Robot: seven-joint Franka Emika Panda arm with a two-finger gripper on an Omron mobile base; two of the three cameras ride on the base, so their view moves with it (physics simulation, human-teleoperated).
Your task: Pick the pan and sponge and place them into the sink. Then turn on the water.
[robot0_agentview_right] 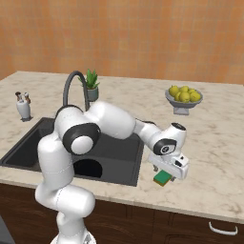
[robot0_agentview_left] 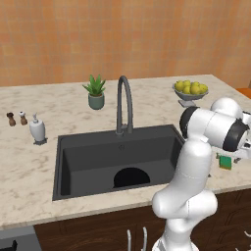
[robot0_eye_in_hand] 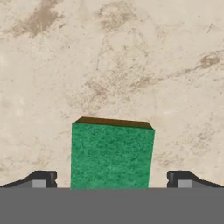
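Hanging low over the counter (robot0_agentview_right: 214,157), the gripper (robot0_eye_in_hand: 111,183) points down at the sponge (robot0_eye_in_hand: 111,153). Its two dark fingers (robot0_eye_in_hand: 41,179) are spread wide, one on each side of the green sponge, and there is bare stone between each finger and the sponge. So it holds nothing yet.

The sponge (robot0_agentview_right: 162,178) lies flat on the beige counter, just to the right of the sink (robot0_agentview_left: 73,147) and near the front edge. From the left base view only a small green bit (robot0_agentview_left: 225,162) peeks out past the white arm. The pan (robot0_agentview_left: 131,177) looks like it is already down in the sink, a round black shape at the near wall. No water is coming out of the faucet (robot0_agentview_left: 124,100).

I think the job now is to grab the sponge. A few things could go wrong. The sponge is thin and flat, so if the fingers close too high they may slide over its top and pinch nothing. If the hand goes down too hard, the tips could bump the stone. The sponge is soft, so a squeeze on one corner could make it twist or slip out on the way to the sink. It also sits close to the counter's front edge, so a push could knock it to the floor.
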